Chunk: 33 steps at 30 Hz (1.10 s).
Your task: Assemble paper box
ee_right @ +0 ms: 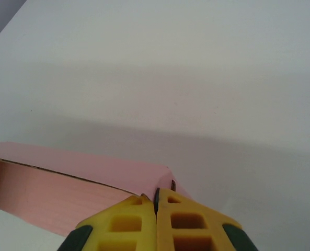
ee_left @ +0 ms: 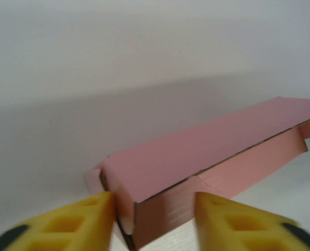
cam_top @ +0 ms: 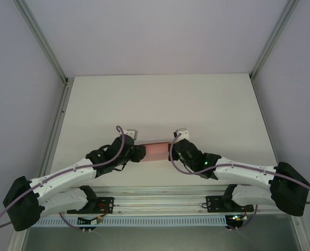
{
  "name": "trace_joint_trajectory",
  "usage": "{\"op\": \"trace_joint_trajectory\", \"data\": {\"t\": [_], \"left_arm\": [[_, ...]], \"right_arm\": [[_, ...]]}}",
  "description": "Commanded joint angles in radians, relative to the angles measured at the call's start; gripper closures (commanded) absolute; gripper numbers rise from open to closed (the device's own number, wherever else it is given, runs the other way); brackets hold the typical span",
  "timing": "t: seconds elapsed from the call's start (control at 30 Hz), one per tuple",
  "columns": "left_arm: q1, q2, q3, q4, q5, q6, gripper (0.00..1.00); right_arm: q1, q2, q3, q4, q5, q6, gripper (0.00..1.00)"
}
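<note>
I'm looking into what reads as a robotics lab test cell. The left arm (cam_top: 66, 180) and the right arm (cam_top: 243, 170) I'm driving are sitting bolted to a metal rail (cam_top: 160, 201) along the near edge of a bare white table (cam_top: 160, 99). Aluminium frame posts (cam_top: 42, 39) are boxing it in, plain pale walls (cam_top: 160, 31) are closing it off, and purple cables (cam_top: 123, 141) are looping off the arms.

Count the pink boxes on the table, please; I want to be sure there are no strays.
1. The paper box lies toward the table's near edge, between the left gripper and the right gripper. The arms could hide another.
</note>
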Motion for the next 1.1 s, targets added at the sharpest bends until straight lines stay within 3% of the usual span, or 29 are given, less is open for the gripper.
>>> {"op": "trace_joint_trajectory", "data": {"t": [0.0, 0.1, 0.2, 0.27, 0.3, 0.63, 0.8, 0.93, 1.07], "left_arm": [[-0.013, -0.037, 0.027, -0.194, 0.023, -0.070, 0.39], [-0.014, -0.083, 0.035, -0.204, 0.047, -0.089, 0.35], [-0.012, -0.109, 0.074, -0.294, -0.018, -0.142, 0.19], [-0.008, -0.122, 0.100, -0.348, -0.067, -0.210, 0.02], [0.000, -0.131, 0.109, -0.349, -0.068, -0.240, 0.00], [0.204, -0.074, 0.053, -0.182, 0.172, -0.456, 0.00], [0.219, -0.036, -0.001, -0.040, 0.216, -0.474, 0.00], [0.224, -0.019, -0.016, -0.020, 0.243, -0.474, 0.01], [0.224, -0.013, -0.066, 0.044, 0.258, -0.486, 0.09]], "right_arm": [[0.022, 0.043, -0.047, -0.274, -0.085, 0.038, 1.00], [0.035, 0.038, -0.051, -0.259, -0.067, 0.038, 1.00], [0.052, 0.054, -0.027, -0.278, -0.026, 0.032, 1.00], [0.062, 0.066, -0.014, -0.285, -0.012, 0.027, 1.00], [0.066, 0.071, -0.008, -0.288, -0.011, 0.025, 1.00], [0.088, 0.072, 0.005, -0.293, 0.021, 0.051, 1.00], [0.103, 0.089, 0.000, -0.269, 0.024, 0.067, 1.00], [0.109, 0.110, 0.010, -0.287, 0.042, 0.087, 1.00], [0.118, 0.112, 0.024, -0.295, 0.057, 0.103, 1.00]]}}
